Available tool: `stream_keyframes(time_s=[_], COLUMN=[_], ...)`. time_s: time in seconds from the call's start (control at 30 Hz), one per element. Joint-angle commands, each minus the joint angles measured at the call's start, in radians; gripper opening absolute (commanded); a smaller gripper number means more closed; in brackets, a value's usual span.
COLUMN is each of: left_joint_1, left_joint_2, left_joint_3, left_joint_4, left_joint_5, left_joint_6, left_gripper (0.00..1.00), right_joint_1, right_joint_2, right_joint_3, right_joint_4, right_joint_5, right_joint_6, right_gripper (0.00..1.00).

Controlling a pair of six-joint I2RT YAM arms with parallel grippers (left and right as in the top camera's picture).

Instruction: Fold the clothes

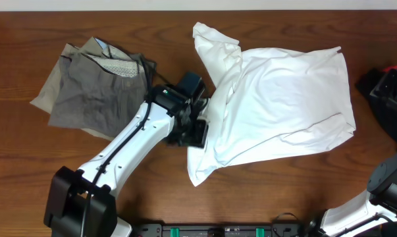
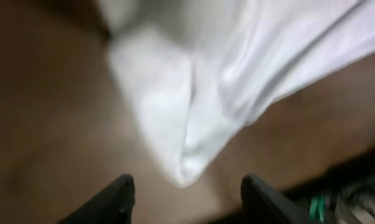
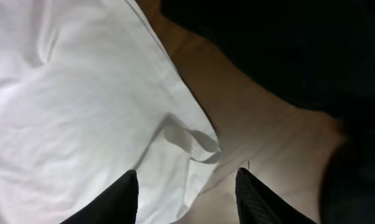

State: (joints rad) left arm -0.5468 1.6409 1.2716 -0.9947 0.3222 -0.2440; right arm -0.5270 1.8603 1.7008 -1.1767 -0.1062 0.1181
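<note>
- Overhead: we see the white T-shirt (image 1: 284, 105) crumpled mid-right on the table (image 1: 27, 171), grey-khaki trousers (image 1: 93, 92) to the left, black garment (image 1: 386, 82) at the right edge.
- Left wrist: left gripper (image 2: 187, 190) jaws parted, empty; shirt corner just ahead.
- Right wrist: right gripper (image 3: 187, 186) jaws parted, gripping nothing; shirt edge by one finger.

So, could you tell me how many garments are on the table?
3: white T-shirt centre, grey-khaki trousers left, a black garment at the right edge; more may be hidden.
</note>
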Motion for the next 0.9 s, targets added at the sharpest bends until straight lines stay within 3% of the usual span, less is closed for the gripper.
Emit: stream_keyframes(time_s=[0.0, 0.2, 0.5, 0.6, 0.63, 0.67, 0.77, 0.83, 0.87], left_joint_1=[0.001, 0.001, 0.0, 0.0, 0.001, 0.001, 0.001, 0.0, -0.002], left_joint_2=[0.009, 0.101, 0.227, 0.229, 0.229, 0.229, 0.229, 0.229, 0.229], left_joint_3=[-0.002, -0.005, -0.005, -0.005, -0.005, -0.005, -0.005, -0.005, -0.005], left_joint_4=[0.11, 0.242, 0.291, 0.298, 0.298, 0.297, 0.284, 0.279, 0.279], left_joint_5=[-0.034, -0.081, -0.106, -0.138, -0.142, -0.142, -0.152, -0.151, -0.15], left_joint_6=[0.103, 0.141, 0.166, 0.169, 0.172, 0.174, 0.178, 0.177, 0.177], left_gripper=[0.59, 0.6, 0.59, 0.45, 0.33, 0.28, 0.19, 0.25, 0.45], right_joint_1=[0.013, 0.04, 0.079, 0.083, 0.083, 0.083, 0.083, 0.083, 0.083], right_joint_2=[0.005, 0.005, 0.005, 0.005, 0.005, 0.005, 0.005, 0.005, 0.005], right_joint_3=[0.003, 0.003, 0.003, 0.002, 0.003, 0.002, 0.002, 0.003, 0.002], right_joint_4=[0.006, 0.002, 0.006, 0.006, 0.007, 0.007, 0.007, 0.006, 0.006], right_joint_5=[-0.053, -0.056, -0.055, -0.055, -0.055, -0.055, -0.055, -0.056, -0.056], right_joint_6=[-0.003, -0.003, -0.003, -0.003, -0.003, -0.003, -0.003, -0.003, -0.003], right_gripper=[0.49, 0.49, 0.49, 0.49, 0.49, 0.49, 0.49, 0.49, 0.49])
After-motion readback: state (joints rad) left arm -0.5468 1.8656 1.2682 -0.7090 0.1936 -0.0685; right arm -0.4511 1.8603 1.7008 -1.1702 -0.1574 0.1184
